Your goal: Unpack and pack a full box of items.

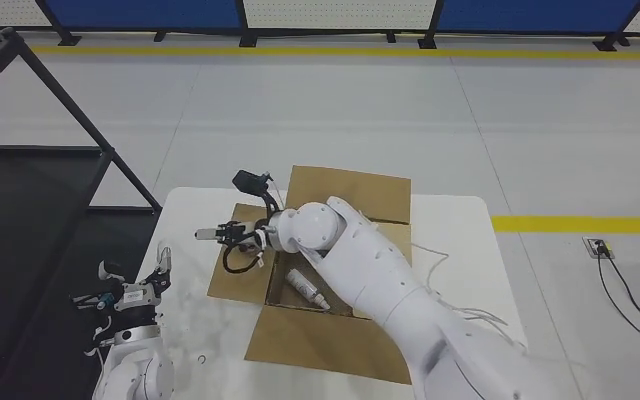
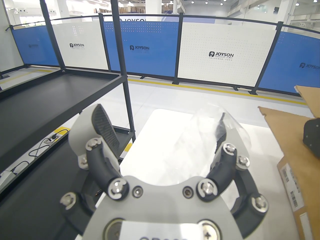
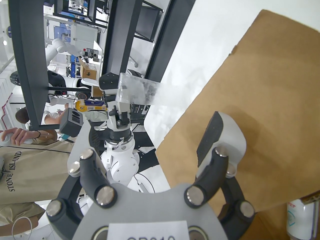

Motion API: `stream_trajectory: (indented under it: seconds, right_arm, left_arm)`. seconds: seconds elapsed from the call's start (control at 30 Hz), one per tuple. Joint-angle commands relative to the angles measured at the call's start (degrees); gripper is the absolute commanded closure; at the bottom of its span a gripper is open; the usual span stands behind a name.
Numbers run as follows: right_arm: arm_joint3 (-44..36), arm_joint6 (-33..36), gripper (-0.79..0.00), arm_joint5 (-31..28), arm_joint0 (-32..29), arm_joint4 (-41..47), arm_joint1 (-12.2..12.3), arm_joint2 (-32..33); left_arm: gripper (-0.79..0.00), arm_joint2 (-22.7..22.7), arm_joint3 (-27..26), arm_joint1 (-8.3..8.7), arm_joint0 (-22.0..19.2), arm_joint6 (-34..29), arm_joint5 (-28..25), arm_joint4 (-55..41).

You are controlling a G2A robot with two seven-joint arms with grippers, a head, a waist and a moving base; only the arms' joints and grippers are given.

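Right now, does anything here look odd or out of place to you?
Yes. A clear plastic wrapper is draped over one side of the left tool, whose jaws are wide open. It looks snagged there, not properly gripped. Nothing looks spilled or broken.

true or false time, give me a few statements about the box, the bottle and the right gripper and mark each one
The cardboard box is open, with its flaps spread out. True.
A white bottle lies inside the box. True.
The right gripper is shut on the bottle. False: it is open and empty, above the outer edge of a box flap.
The box stands on the floor. False: it stands on the white table.
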Motion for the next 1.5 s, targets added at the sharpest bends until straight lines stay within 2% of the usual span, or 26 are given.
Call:
stream_trajectory:
  seconds: [0.0, 0.2, 0.43, 0.57, 0.73, 0.83, 0.93, 1.0, 1.3, 1.47]
  right_arm:
    - [-0.55, -0.64, -0.785, -1.31, 0.48, -0.58, 0.62, 0.82]
    - [-3.82, -3.23, -0.785, -2.42, 0.2, -3.47, 3.62, 3.64]
    - [-13.48, -7.9, -0.785, 4.05, -3.98, -9.58, 9.68, 8.8]
    - [-28.13, -8.16, -0.785, 9.96, -11.23, -14.5, 14.96, 14.86]
    - [-56.07, -3.97, -0.785, 20.13, -27.34, -24.17, 21.91, 26.6]
    - [-68.89, -0.17, -0.785, 25.42, -35.44, -29.64, 24.38, 32.07]
    - [-73.94, 4.64, -0.785, 31.78, -38.9, -33.61, 25.58, 34.4]
    - [-75.2, 5.03, -0.785, 35.54, -39.15, -36.59, 25.87, 34.78]
    - [-74.64, 4.89, -0.785, 35.12, -39.4, -37.25, 25.86, 34.08]
    - [-70.77, 11.56, -0.785, 37.27, -34.51, -42.66, 25.52, 29.0]
  left_arm:
    - [-0.785, 0.0, 0.0, 0.0, 0.0, 0.0, 0.0, 0.0]
    - [-0.785, 0.0, 0.0, 0.0, 0.0, 0.0, 0.0, 0.0]
    - [-0.785, 0.0, 0.0, 0.0, 0.0, 0.0, 0.0, 0.0]
    - [-0.785, 0.0, 0.0, 0.0, 0.0, 0.0, 0.0, 0.0]
    - [-0.785, 0.0, 0.0, 0.0, 0.0, 0.0, 0.0, 0.0]
    - [-0.785, 0.0, 0.0, 0.0, 0.0, 0.0, 0.0, 0.0]
    - [-0.785, 0.0, 0.0, 0.0, 0.0, 0.0, 0.0, 0.0]
    - [-0.785, 0.0, 0.0, 0.0, 0.0, 0.0, 0.0, 0.0]
    - [-0.785, 0.0, 0.0, 0.0, 0.0, 0.0, 0.0, 0.0]
    - [-0.785, 0.0, 0.0, 0.0, 0.0, 0.0, 0.0, 0.0]
